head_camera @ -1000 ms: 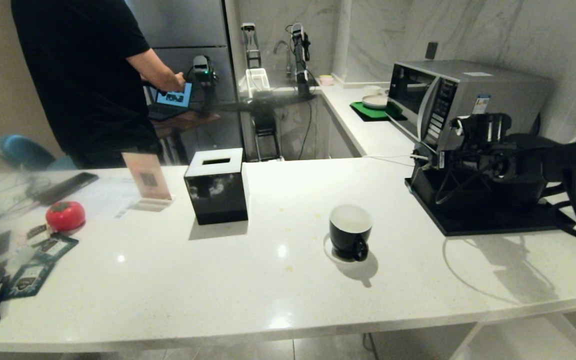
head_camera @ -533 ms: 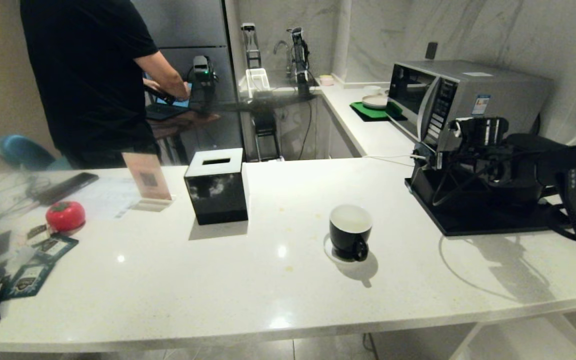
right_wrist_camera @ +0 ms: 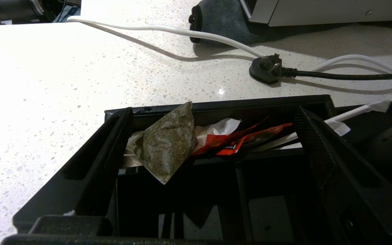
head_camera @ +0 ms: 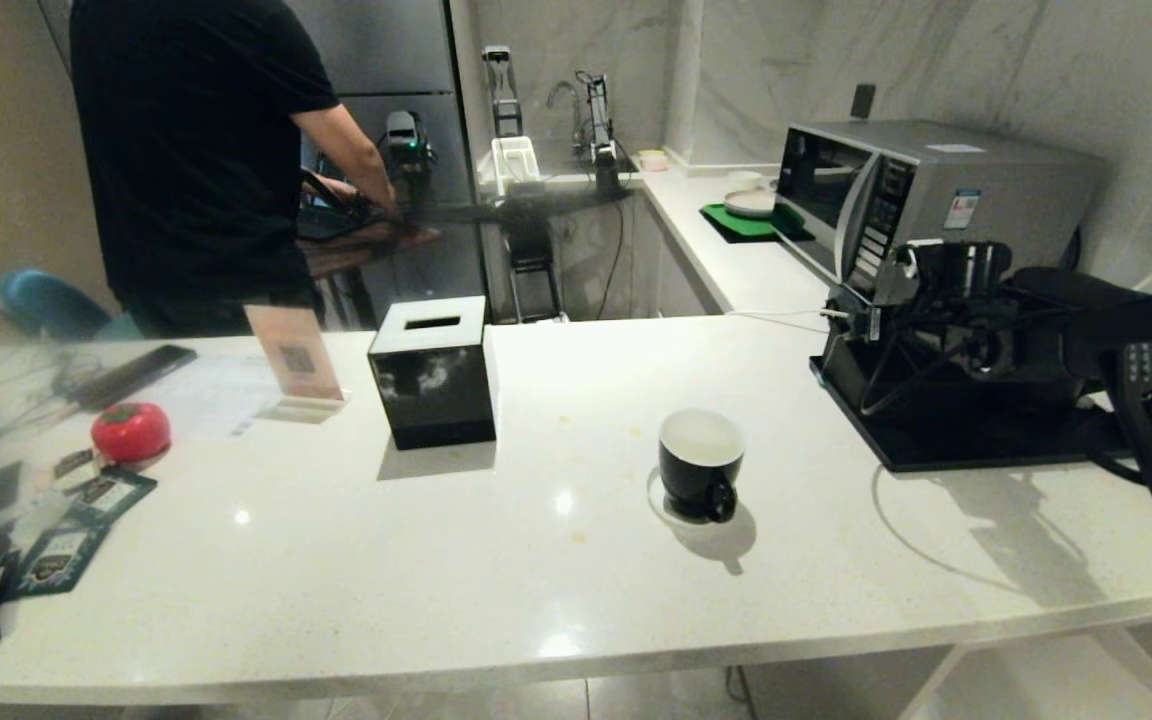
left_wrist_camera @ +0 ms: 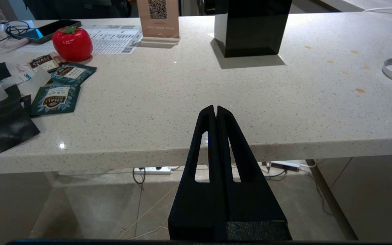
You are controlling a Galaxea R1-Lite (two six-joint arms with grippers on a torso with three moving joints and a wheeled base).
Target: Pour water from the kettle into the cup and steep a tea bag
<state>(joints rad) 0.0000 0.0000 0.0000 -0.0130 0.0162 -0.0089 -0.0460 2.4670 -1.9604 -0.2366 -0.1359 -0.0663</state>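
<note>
Over black tray (right_wrist_camera: 216, 102) | right claw (right_wrist_camera: 213, 136) wide open | flanking tea bag (right_wrist_camera: 167, 143)

Landmark: black tissue box (head_camera: 432, 372), upright on the white table (head_camera: 536, 560). Just left of it, a QR sign stand (head_camera: 293, 362). Farther left, a red tomato-shaped object (head_camera: 130, 431), then blue packets (head_camera: 86, 520). Microwave (head_camera: 921, 200) far right. Person in black (head_camera: 196, 150) behind it.

One cup (head_camera: 701, 462), one tissue box (head_camera: 433, 371), one microwave (head_camera: 921, 205), three tea packets (left_wrist_camera: 55, 98), one red tomato-shaped object (left_wrist_camera: 72, 43), and one tea bag (right_wrist_camera: 167, 143) were visible.
</note>
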